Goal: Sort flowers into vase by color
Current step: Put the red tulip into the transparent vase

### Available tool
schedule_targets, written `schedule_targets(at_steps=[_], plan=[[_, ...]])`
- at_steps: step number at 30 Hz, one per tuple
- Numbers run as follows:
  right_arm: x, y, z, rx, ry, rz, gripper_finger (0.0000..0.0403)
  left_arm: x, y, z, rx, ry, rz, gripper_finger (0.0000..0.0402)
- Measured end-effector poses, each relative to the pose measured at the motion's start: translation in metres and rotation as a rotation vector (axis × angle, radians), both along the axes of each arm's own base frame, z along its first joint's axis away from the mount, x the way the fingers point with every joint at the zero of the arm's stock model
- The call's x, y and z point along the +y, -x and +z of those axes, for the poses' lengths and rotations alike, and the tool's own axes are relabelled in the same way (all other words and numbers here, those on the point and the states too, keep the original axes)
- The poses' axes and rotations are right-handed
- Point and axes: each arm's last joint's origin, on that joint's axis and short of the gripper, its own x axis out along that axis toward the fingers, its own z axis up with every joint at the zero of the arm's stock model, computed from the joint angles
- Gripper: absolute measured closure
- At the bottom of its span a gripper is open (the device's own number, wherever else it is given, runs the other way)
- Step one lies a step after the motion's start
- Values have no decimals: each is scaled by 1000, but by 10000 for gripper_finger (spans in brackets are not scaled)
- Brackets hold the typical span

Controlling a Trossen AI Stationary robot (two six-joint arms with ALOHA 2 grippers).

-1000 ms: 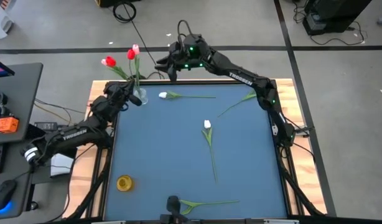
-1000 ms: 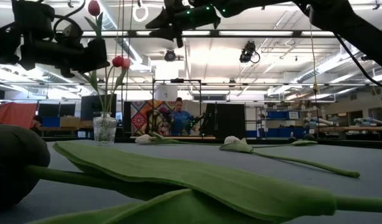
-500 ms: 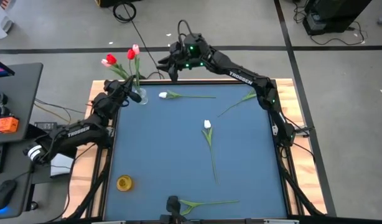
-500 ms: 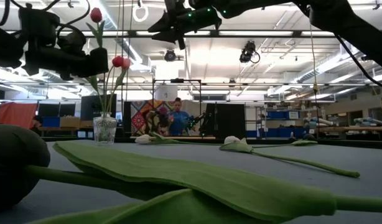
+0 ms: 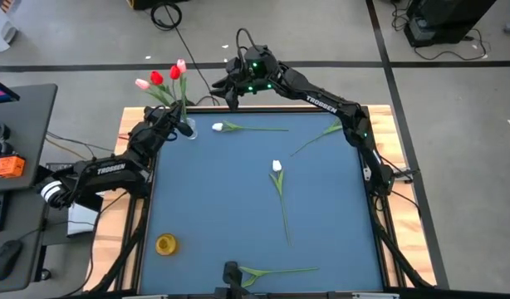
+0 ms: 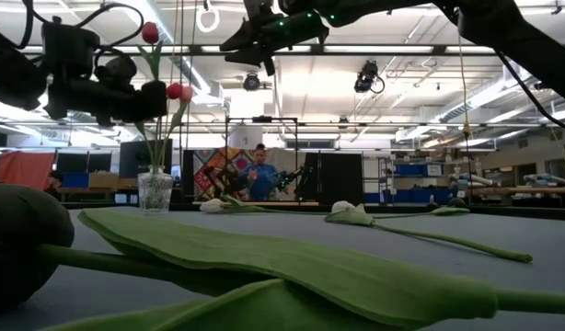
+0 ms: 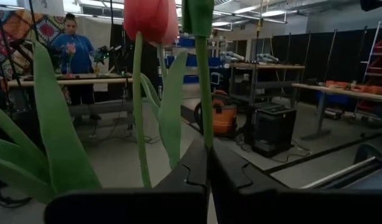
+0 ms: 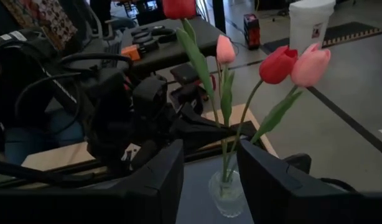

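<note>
The left tool (image 5: 177, 124) is pinched closed on the green stem (image 7: 202, 81) of a red tulip held over the glass vase (image 5: 187, 128) at the counter's (image 5: 238, 208) far left corner. The right tool (image 5: 228, 90) hangs open just behind that edge, and white tulips (image 5: 277, 167) lie on the blue counter.

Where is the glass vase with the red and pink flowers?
In the high view, the vase stands at the table's far left corner, right by the left gripper, with a white tulip lying beside it.
</note>
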Motion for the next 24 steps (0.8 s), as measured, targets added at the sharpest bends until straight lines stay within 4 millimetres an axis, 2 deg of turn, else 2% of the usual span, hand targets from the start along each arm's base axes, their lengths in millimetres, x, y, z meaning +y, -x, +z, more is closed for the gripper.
schedule_targets(at_steps=[5, 15, 20, 24], plan=[[0, 0, -1, 8, -26, -4, 245, 0, -1, -1, -9, 17, -2, 373], [1, 1, -5, 48, -59, -6, 238, 0, -2, -7, -30, 88, 13, 279], [1, 1, -5, 49, -73, 6, 235, -2, -6, -5, -38, 111, -14, 263], [2, 2, -8, 69, -95, 5, 234, 1, -16, 3, 35, 177, -34, 262]])
